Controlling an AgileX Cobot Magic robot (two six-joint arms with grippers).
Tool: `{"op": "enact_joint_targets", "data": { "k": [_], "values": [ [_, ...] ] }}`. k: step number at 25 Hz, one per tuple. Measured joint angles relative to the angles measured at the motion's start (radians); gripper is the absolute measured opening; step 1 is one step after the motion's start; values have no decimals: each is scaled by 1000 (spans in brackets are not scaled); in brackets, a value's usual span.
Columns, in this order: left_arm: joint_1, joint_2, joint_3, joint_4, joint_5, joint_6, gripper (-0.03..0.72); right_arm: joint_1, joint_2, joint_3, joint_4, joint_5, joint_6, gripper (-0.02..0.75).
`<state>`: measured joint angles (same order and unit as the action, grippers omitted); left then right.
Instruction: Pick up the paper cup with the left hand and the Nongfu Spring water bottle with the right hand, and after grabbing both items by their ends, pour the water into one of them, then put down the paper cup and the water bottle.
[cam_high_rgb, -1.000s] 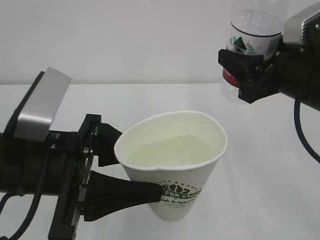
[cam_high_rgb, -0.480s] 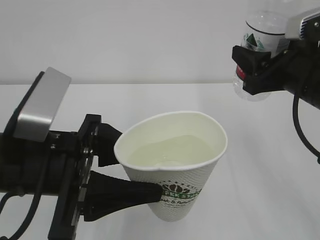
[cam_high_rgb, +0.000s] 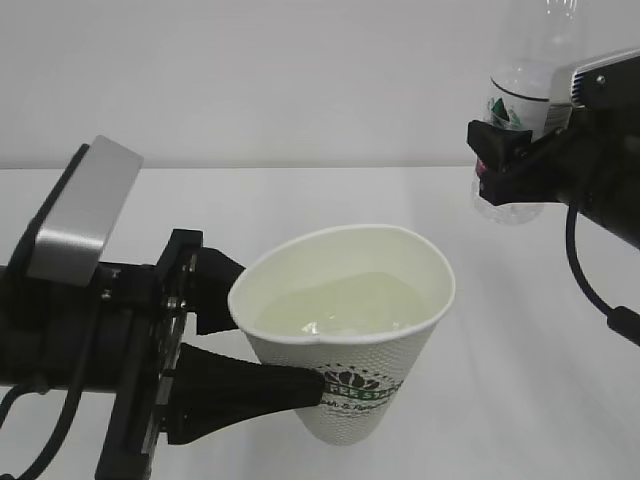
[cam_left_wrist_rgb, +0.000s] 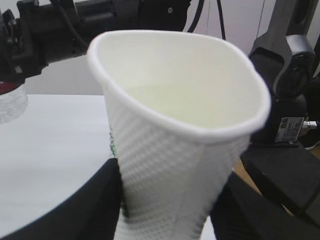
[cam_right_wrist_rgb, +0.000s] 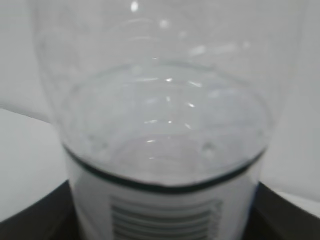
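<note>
The white paper cup (cam_high_rgb: 345, 330) hangs low in the middle of the exterior view, tilted a little, with water (cam_high_rgb: 340, 305) pooled inside. My left gripper (cam_high_rgb: 282, 332) is shut on its lower wall near the green logo; in the left wrist view black fingers (cam_left_wrist_rgb: 95, 200) flank the cup (cam_left_wrist_rgb: 175, 125), squeezing the rim to an oval. At upper right, my right gripper (cam_high_rgb: 515, 150) is shut on the Nongfu Spring water bottle (cam_high_rgb: 520, 90) near its base. The bottle stands nearly upright and its top leaves the frame. Up close the bottle (cam_right_wrist_rgb: 165, 125) fills the right wrist view.
The white table (cam_high_rgb: 520, 360) spreads below both arms, with a plain white wall behind. In the left wrist view a grey and black arm stand (cam_left_wrist_rgb: 290, 75) rises past the table's right edge, and the bottle's base (cam_left_wrist_rgb: 10, 102) shows at the far left.
The right gripper has carried the bottle to the right and eased it from a slight tilt to nearly upright. The cup and left gripper have stayed put; the water still ripples.
</note>
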<state>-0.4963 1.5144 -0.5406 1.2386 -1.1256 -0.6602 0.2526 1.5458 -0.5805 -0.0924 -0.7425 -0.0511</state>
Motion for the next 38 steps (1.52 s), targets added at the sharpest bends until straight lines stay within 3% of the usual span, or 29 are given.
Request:
{"op": "enact_joint_targets", "data": {
  "k": [19,30,38],
  "values": [
    [0,0,0,17,15,0,384,0,126,-5,148,-97,-132,480],
    [0,0,0,20,16,0,384,0,126,-6,162,-99,-147,480],
    [0,0,0,20,17,0,384,-103,126,-6,174,-100,-147,480]
  ]
}}
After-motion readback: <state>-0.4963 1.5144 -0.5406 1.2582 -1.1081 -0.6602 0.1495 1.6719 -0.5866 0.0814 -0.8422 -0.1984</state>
